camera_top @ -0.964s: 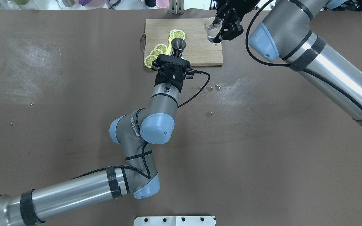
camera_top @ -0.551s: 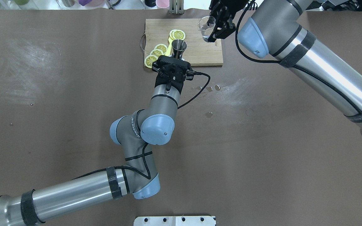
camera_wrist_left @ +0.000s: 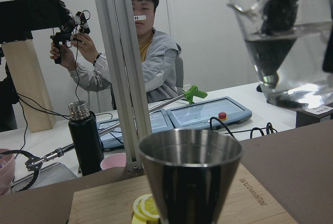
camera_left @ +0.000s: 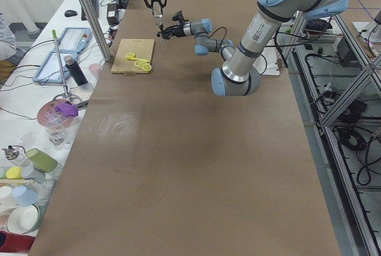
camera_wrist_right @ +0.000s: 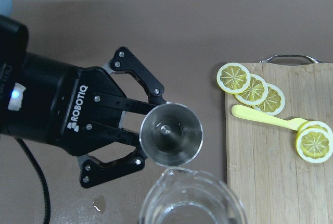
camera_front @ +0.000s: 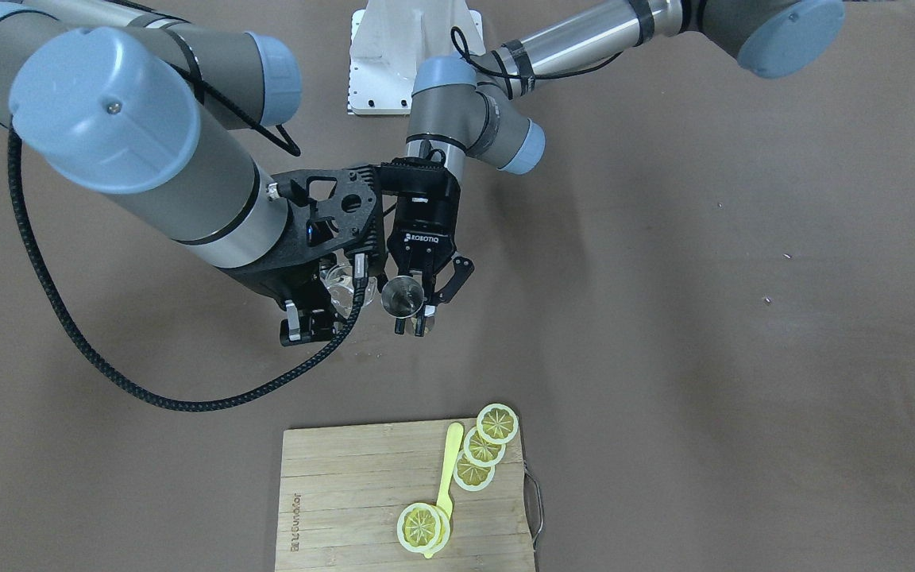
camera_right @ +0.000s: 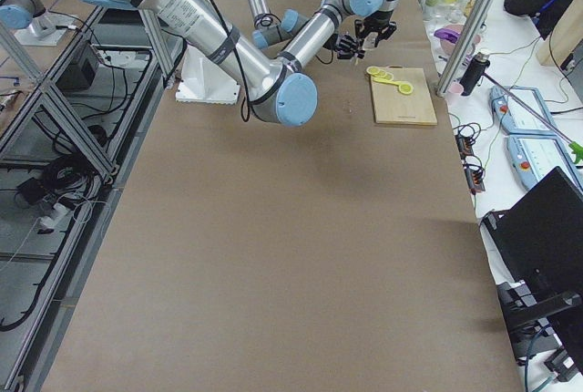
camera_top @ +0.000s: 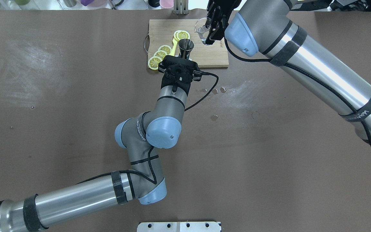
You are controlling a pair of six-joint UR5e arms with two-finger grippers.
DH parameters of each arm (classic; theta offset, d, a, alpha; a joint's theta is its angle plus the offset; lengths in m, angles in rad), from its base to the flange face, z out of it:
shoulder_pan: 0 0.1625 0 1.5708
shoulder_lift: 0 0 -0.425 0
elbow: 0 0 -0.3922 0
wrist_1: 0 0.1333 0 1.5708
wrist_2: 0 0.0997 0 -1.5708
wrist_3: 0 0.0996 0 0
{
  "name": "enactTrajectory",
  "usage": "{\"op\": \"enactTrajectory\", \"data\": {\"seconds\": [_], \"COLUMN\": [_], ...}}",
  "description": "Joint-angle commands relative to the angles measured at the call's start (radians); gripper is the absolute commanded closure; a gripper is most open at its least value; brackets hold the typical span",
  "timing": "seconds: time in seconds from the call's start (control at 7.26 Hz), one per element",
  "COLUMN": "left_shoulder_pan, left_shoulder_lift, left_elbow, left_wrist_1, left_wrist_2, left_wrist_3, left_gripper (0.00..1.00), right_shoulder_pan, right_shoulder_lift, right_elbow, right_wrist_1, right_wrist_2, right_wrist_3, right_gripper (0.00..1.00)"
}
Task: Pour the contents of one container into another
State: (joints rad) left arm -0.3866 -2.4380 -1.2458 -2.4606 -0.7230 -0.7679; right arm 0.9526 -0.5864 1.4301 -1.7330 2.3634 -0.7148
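Steel jigger [camera_wrist_right: 170, 133] upright, pinched in the left hand [camera_wrist_right: 145, 132], top centre of the overhead view. Right hand [camera_top: 209, 30] clamps the glass beaker [camera_top: 201, 29] just beside it. Pour not begun, I'd say; next, tip the spout over the rim.

We find the cutting board [camera_top: 204, 54] at the far side of the desk [camera_top: 76, 96], with lemon slices [camera_top: 159, 53] and a spoon [camera_top: 174, 49] on its left part. At its near edge the left hand [camera_wrist_right: 148, 130] holds the jigger [camera_top: 185, 46] aloft. The beaker [camera_top: 201, 29], in the right hand [camera_front: 326, 298], hangs just right of it, higher.
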Motion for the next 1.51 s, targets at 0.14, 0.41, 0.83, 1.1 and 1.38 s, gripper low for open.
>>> {"op": "enactTrajectory", "data": {"seconds": [0.14,0.41,0.83,1.1,1.38], "left_shoulder_pan": [0.006,0.006,0.006,0.006,0.006], "left_shoulder_lift": [-0.003,-0.001,0.000,0.004,0.007], "left_elbow": [0.003,0.003,0.003,0.003,0.008], "left_wrist_1": [-0.001,-0.001,-0.003,-0.003,-0.003], "left_wrist_2": [0.002,0.002,0.002,0.002,0.004], "left_wrist_3": [-0.001,-0.001,0.002,0.004,0.004], "left_gripper": [1.00,1.00,1.00,1.00,1.00], "right_shoulder_pan": [-0.008,-0.046,-0.066,-0.071,-0.071], "right_shoulder_lift": [0.028,0.069,0.076,0.085,0.111], "right_elbow": [0.006,0.006,0.007,0.004,-0.014], "right_wrist_1": [-0.108,-0.201,-0.256,-0.301,-0.344], "right_wrist_2": [-0.045,-0.111,-0.154,-0.190,-0.213], "right_wrist_3": [-0.002,-0.002,-0.002,-0.020,-0.032], "right_gripper": [1.00,1.00,1.00,1.00,1.00]}}
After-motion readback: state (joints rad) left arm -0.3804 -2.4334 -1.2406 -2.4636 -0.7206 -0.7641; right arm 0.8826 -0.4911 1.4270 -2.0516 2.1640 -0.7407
